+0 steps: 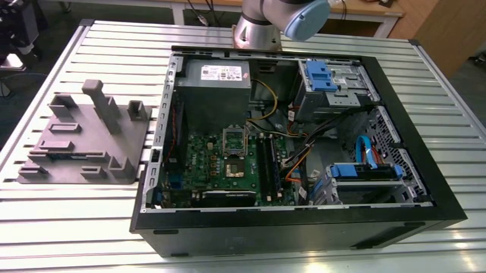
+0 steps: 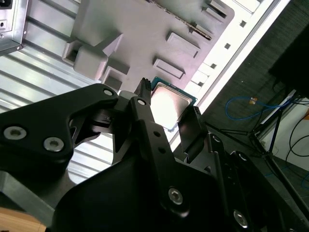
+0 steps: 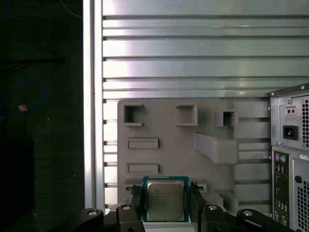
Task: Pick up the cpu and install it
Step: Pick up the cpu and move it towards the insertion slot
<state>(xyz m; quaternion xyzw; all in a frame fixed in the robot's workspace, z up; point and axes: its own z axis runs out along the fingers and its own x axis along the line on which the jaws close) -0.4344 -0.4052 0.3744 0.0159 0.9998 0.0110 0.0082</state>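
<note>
Carry the cpu [image 3: 165, 202] level, the gripper [image 3: 166, 190] clamped on its opposite edges, above the grey fixture block [image 3: 178, 145].

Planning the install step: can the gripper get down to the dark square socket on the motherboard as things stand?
Probably yes. The case lies with its side open upward, the socket looks uncovered, and the cables run beside it, not over it. The gripper holds the cpu between its jaws.
</note>
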